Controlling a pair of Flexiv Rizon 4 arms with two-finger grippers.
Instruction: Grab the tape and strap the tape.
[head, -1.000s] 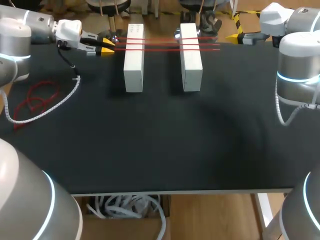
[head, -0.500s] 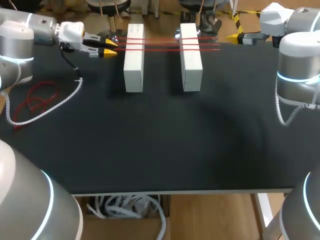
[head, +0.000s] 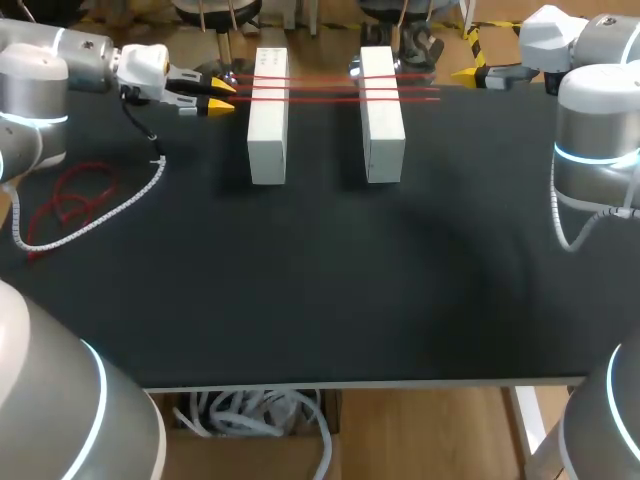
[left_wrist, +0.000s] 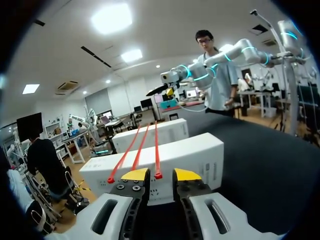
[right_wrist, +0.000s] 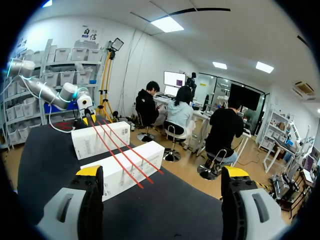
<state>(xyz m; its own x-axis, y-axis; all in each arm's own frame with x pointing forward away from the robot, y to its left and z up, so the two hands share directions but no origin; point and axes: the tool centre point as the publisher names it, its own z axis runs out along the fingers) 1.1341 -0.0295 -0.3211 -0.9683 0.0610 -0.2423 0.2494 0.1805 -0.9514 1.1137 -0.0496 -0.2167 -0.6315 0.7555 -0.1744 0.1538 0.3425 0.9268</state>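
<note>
Three thin red tape strips (head: 325, 88) run side by side across the upper middle of the head view. They are stretched over the tops of a white rectangular box (head: 268, 120) and a second white rectangular box (head: 383, 115), which stand apart on the black table top (head: 320, 290). The gap between the boxes probably serves to keep the strips taut and raised where fingers can get at them. The left gripper (head: 212, 93) sits at the upper left of that view, level with the strips' near ends and pointing along them. Its wrist view shows the fingers only a narrow gap apart, with the end of one strip (left_wrist: 158, 175) lying in that gap. Neither yellow tip clearly presses on it, so I judge the strip lined up for a pinch rather than gripped. The right gripper (right_wrist: 162, 172) hangs at the upper right of the head view, off the far ends of the strips. Its fingers are spread wide and hold nothing, likely placed to take the other end. A loose tangle of red tape (head: 72, 198) lies at the frame's left edge, probably spare stock, beside the left arm's white braided cable (head: 120, 205).
</note>
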